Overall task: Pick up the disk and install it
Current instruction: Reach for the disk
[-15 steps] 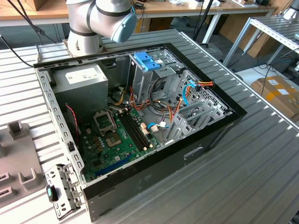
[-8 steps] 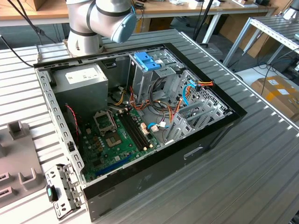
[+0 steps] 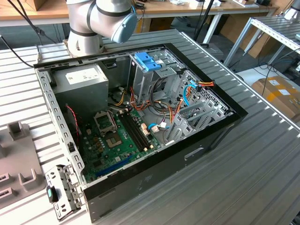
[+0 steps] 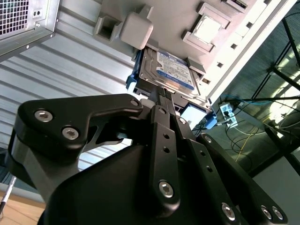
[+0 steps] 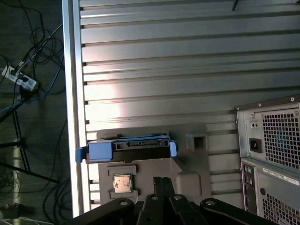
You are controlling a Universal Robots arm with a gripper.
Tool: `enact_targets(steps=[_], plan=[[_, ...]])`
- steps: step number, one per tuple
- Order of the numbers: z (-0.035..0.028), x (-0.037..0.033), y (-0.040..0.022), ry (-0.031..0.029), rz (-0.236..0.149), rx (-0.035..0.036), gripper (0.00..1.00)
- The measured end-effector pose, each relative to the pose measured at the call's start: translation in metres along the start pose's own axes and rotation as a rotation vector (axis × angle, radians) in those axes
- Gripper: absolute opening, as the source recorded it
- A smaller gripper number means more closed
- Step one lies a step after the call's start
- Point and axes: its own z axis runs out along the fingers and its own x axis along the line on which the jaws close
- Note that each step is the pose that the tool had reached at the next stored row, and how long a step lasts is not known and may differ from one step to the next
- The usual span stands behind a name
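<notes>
Exterior view: the robot arm point(image 3: 101, 21) stands behind an open computer case point(image 3: 154, 173) on a ribbed table point(image 3: 253, 178).

Second wrist view: the gripper point(image 4: 165, 93) has its fingers apparently pressed together, with nothing between them. The disk point(image 4: 174, 70) stands on edge, label facing sideways, just beyond the tips on a grey fixture point(image 4: 211, 28). Contact cannot be confirmed.

First wrist view: the disk is seen edge-on ahead of the tips, with a visible gap. A processor chip point(image 5: 123, 183) sits in the fixture beside the gripper.
</notes>
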Motion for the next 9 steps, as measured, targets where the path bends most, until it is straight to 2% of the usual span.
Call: enact_targets(steps=[5,9], plan=[[0.0011,0.0009,0.0058,0.0001,0.000,0.0000,0.11],[0.0038,0.0052,0.0093,0.0002,0.000,0.0001,0.11]])
